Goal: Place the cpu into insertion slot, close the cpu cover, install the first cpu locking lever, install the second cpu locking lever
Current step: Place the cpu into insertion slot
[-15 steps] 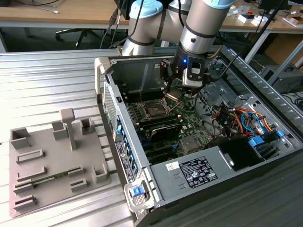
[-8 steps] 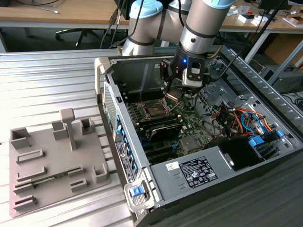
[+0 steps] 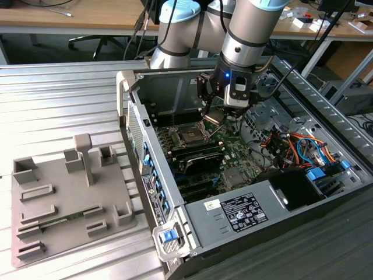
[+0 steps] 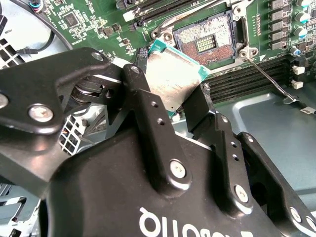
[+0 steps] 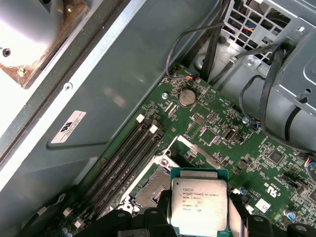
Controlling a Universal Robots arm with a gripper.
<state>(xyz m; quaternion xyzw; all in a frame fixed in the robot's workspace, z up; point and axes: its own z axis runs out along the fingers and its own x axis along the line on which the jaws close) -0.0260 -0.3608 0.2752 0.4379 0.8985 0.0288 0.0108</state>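
Observation:
My gripper [image 3: 214,115] is shut on the cpu [image 3: 212,117], a thin square chip with a grey metal top and green edges. It hangs tilted just above the motherboard inside the open computer case. In the second wrist view the black fingers [image 4: 148,111] clamp the cpu [image 4: 173,79] by two opposite edges. The bare insertion slot [image 4: 207,42] lies a short way beyond it. In the first wrist view the cpu [image 5: 198,203] is held beside the open slot [image 5: 153,190], and the silver cpu cover [image 5: 197,150] stands raised. A thin wire locking lever [image 4: 269,76] sticks out from the socket corner.
Memory slots [image 5: 123,158] run alongside the socket. Cable bundles [image 3: 291,143] and the power supply [image 3: 250,207] sit at the exterior view's right. The case's grey wall [image 3: 169,93] rises behind the gripper. A grey fixture plate [image 3: 64,192] lies outside the case on the ribbed table.

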